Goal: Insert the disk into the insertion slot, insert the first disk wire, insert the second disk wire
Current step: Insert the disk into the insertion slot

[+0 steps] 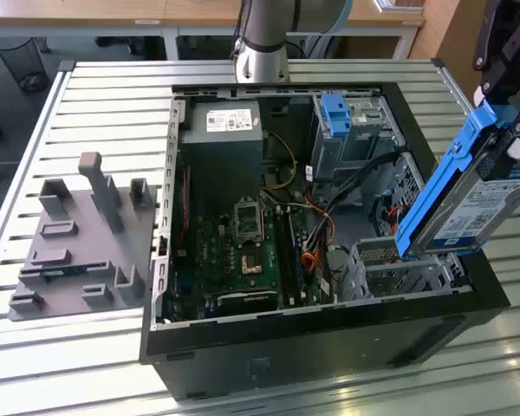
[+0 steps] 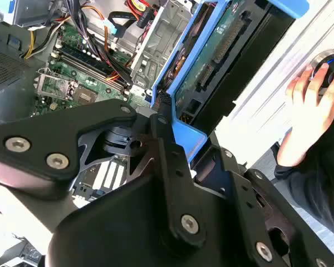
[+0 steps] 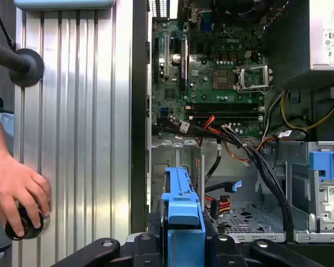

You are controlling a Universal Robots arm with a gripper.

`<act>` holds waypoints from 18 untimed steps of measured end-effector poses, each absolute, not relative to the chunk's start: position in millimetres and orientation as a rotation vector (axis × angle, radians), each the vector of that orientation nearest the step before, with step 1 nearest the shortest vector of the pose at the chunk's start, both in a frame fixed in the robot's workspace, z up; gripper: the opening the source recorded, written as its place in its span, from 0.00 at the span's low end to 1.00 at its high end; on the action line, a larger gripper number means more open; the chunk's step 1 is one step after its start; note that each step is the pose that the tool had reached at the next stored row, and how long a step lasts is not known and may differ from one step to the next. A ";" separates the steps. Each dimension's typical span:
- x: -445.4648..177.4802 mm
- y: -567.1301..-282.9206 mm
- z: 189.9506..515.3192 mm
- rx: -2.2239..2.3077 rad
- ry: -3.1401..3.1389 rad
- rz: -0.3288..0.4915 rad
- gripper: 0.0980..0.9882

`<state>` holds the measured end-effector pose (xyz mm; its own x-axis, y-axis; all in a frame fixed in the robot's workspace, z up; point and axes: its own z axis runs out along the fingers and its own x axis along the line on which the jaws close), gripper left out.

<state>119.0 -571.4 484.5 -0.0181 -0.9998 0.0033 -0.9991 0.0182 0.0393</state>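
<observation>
your gripper (image 1: 507, 130) is closed tight on the disk (image 1: 481, 208), holding it tilted just above the insertion slot (image 1: 399, 270), not yet inside; that slant likely lets its lower end enter the slot's open top first.

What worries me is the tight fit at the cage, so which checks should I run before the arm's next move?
1. Grip on the disk: ok. The hand clamps its blue carrier and holds it in the air.
2. Disk lined up with the insertion slot: not ok. It hangs tilted above the slot.
3. Slot free: ok. Its perforated floor looks bare in the first wrist view.
4. Wires out of the path: cannot tell. Black wires run along the slot.
5. People clear: not ok. A person's hand rests on a round knob on the table beside the case.
</observation>
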 end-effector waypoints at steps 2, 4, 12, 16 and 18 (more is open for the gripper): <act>119.0 -571.3 484.6 2.180 -2.220 -0.040 0.30; 119.0 -571.4 484.5 2.180 -2.220 -0.040 0.30; 116.1 -571.3 484.4 2.184 -2.224 -0.031 0.30; 110.2 -571.4 483.5 2.194 -2.235 -0.011 0.30; 105.0 -571.0 482.7 2.197 -2.238 -0.009 0.30</act>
